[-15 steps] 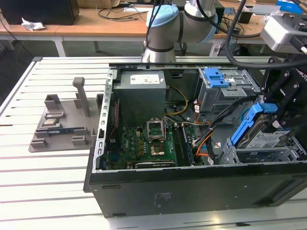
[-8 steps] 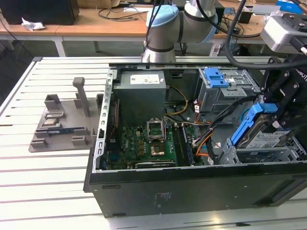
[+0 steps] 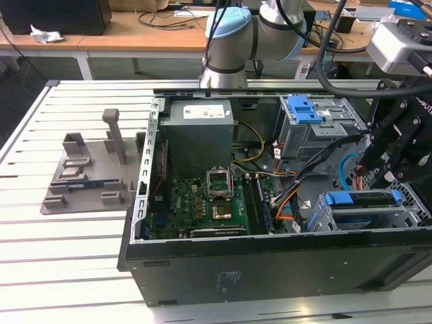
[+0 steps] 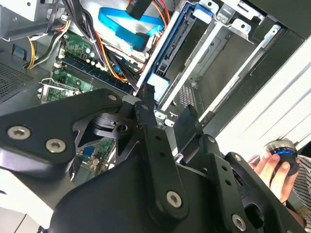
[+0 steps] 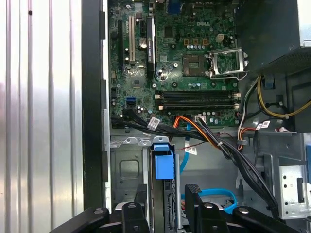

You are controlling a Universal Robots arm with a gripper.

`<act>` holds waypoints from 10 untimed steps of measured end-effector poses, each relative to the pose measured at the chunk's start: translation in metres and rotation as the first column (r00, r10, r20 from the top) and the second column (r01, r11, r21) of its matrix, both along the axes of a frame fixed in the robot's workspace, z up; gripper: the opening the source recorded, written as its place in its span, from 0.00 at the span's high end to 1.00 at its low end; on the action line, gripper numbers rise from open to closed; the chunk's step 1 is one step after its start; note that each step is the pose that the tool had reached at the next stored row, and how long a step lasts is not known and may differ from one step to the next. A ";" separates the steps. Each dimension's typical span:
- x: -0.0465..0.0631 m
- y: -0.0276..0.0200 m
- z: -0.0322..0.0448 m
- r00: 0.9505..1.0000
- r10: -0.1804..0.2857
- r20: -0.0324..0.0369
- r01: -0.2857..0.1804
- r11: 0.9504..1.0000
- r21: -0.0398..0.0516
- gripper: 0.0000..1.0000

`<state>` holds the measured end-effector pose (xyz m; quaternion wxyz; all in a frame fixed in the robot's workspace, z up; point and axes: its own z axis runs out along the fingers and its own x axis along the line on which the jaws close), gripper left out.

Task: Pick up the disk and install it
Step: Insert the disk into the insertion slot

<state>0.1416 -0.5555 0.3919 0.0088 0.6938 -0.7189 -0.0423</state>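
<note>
First wrist view showed the disk (image 5: 164, 167) standing on edge in the drive cage (image 5: 127, 167), the gripper (image 5: 163, 196) straddling it with fingers apart; seating it well probably meant pressing straight along the slot, clear of the cables (image 5: 214, 141)

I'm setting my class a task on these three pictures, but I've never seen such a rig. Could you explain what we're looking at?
The grey-and-blue machine is a robot arm ending in a black gripper. The exterior view is taken from off the arm and shows an open computer case on a slatted white table, beside a grey parts tray. The two wrist views come from cameras near the arm's wrist, looking into the case at the green motherboard. The gripper sits at the disk, a drive with blue rails, seen edge-on in its bay. Whether it grips the disk is unclear.
</note>
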 end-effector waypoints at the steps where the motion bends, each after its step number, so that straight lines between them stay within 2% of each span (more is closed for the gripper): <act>1: 0.000 0.0000 -0.0001 1.000 0.000 0.000 0.000 1.000 0.000 0.64; 4: 0.000 0.0000 -0.0002 1.000 0.000 0.000 0.000 1.000 0.000 0.82; 5: 0.000 0.0000 -0.0002 1.000 0.000 0.000 0.000 1.000 0.000 0.82; 6: 0.000 0.0000 -0.0002 1.000 0.000 0.000 0.000 1.000 0.000 0.89; 10: 0.000 0.0000 -0.0003 1.000 0.000 0.000 0.000 1.000 0.000 0.89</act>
